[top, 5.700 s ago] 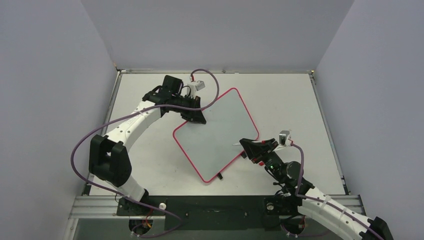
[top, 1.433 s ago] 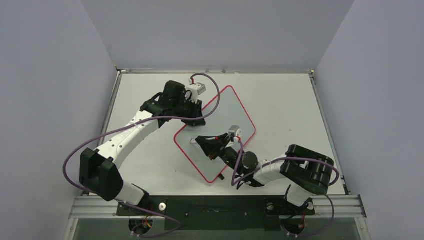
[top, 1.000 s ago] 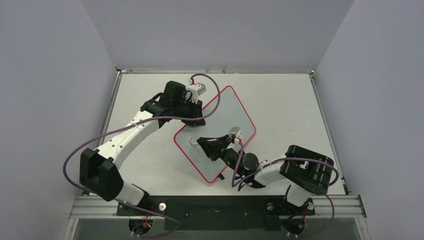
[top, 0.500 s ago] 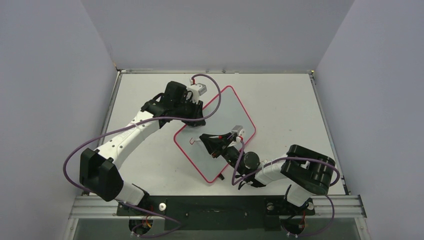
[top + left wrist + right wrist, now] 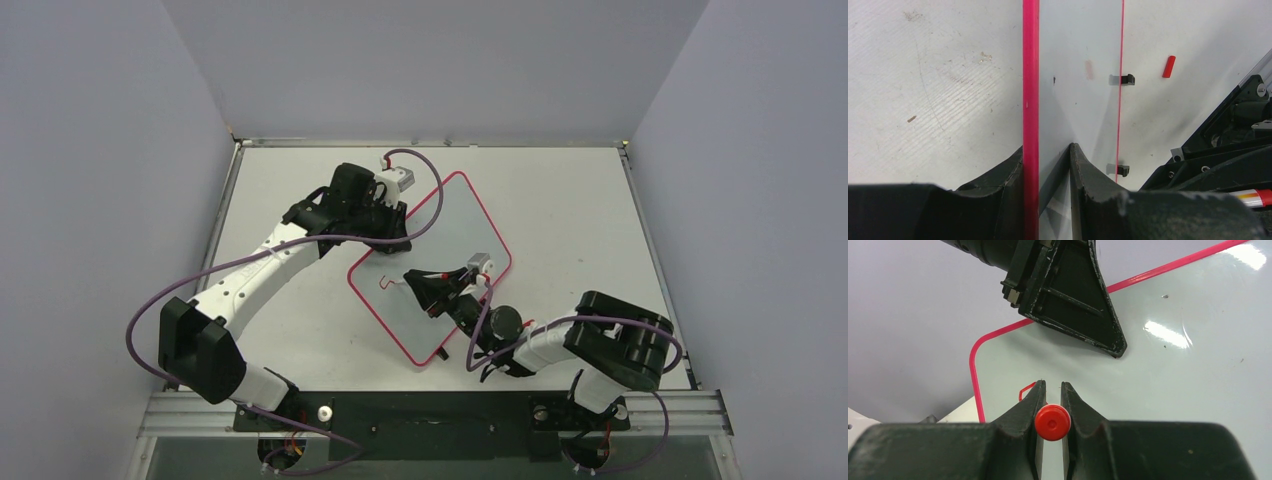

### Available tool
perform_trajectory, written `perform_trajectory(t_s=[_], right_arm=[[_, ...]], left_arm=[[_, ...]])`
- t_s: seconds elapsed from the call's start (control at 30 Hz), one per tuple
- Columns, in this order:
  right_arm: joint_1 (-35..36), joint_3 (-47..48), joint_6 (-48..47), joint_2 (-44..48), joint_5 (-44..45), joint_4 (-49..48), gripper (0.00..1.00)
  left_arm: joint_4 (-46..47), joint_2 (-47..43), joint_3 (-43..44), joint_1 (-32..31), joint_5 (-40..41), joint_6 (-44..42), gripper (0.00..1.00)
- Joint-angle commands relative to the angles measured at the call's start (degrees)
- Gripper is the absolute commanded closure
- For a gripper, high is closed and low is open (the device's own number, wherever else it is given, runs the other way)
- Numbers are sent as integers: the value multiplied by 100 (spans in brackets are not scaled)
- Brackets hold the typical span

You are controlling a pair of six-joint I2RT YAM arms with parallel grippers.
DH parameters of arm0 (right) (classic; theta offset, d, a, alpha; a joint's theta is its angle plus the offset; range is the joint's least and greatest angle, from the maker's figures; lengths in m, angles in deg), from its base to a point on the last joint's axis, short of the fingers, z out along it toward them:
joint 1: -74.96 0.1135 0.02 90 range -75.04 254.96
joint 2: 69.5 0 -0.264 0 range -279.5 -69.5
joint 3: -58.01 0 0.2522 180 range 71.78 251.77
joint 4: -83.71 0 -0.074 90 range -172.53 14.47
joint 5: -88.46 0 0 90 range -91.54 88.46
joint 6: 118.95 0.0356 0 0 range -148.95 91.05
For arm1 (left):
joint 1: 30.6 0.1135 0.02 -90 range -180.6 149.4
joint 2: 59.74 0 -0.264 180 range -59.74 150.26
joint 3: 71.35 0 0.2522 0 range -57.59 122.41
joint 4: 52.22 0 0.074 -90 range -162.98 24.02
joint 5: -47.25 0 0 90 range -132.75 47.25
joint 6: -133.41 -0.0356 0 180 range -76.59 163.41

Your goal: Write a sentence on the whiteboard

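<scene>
My left gripper (image 5: 390,238) is clamped on the whiteboard (image 5: 450,225), one finger on each side of its upper-left red edge. The board lies diagonally at the centre of the top view. My right gripper (image 5: 412,284) is closed on one red-ended marker (image 5: 1052,423) and sits over the board's left part. The marker tip points at the sentence (image 5: 385,284), which consists of one hooked red stroke near the board's left corner. In the right wrist view that stroke (image 5: 1026,388) lies just left of my fingertips.

Count: one whiteboard, one marker, one stroke, two black clips (image 5: 1123,79) on one edge, and one small red cylinder (image 5: 1168,66) on the table beside them.
</scene>
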Motion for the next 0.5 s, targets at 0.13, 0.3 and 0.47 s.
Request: perform_trajectory(t_s=[0.13, 0.3, 0.47], right_arm=[[88, -230, -36, 94, 257, -49, 100], [214, -267, -49, 209, 295, 68, 100], [400, -242, -57, 270, 317, 185, 100]], left_arm=[[-198, -74, -83, -66, 1280, -856, 100], [-190, -74, -86, -66, 1290, -857, 100], [-165, -65, -90, -66, 1292, -861, 100]])
